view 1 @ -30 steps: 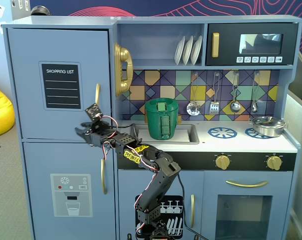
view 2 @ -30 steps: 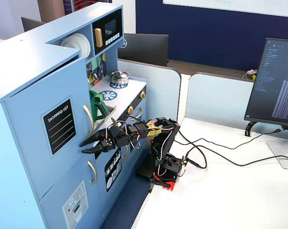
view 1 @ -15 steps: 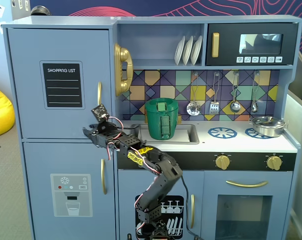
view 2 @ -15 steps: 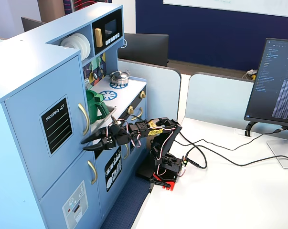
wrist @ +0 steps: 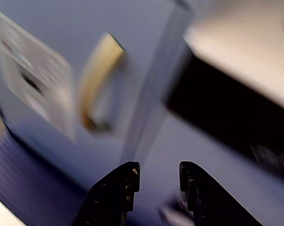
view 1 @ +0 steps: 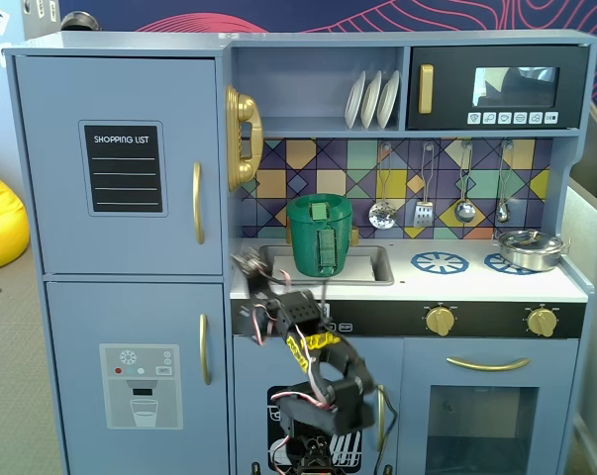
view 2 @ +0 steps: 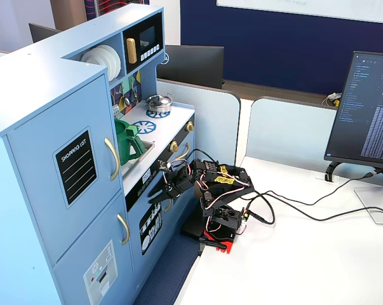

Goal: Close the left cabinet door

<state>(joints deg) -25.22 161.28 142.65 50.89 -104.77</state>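
The left cabinet door [view 1: 130,94] is light blue with a black "SHOPPING LIST" panel and a curved gold handle [view 1: 197,203]. It lies flush with the cabinet front in both fixed views [view 2: 48,136]. My gripper [view 1: 250,269] is open and empty. It hovers at the counter's front edge, right of the lower door and level with the bottom of the shopping-list door [view 2: 161,192]. In the blurred wrist view the open gripper [wrist: 159,170] faces a blue door with a gold handle [wrist: 98,80] and a pale graphic. That door is the lower dispenser door; the shopping-list door is out of that view.
The lower blue dispenser door [view 1: 140,327] is shut. A green pitcher [view 1: 320,236] stands in the sink, and a gold phone [view 1: 242,137] hangs above it. A steel pot [view 1: 528,247] sits on the stove. A monitor [view 2: 369,108] and cables [view 2: 293,206] are on the white desk.
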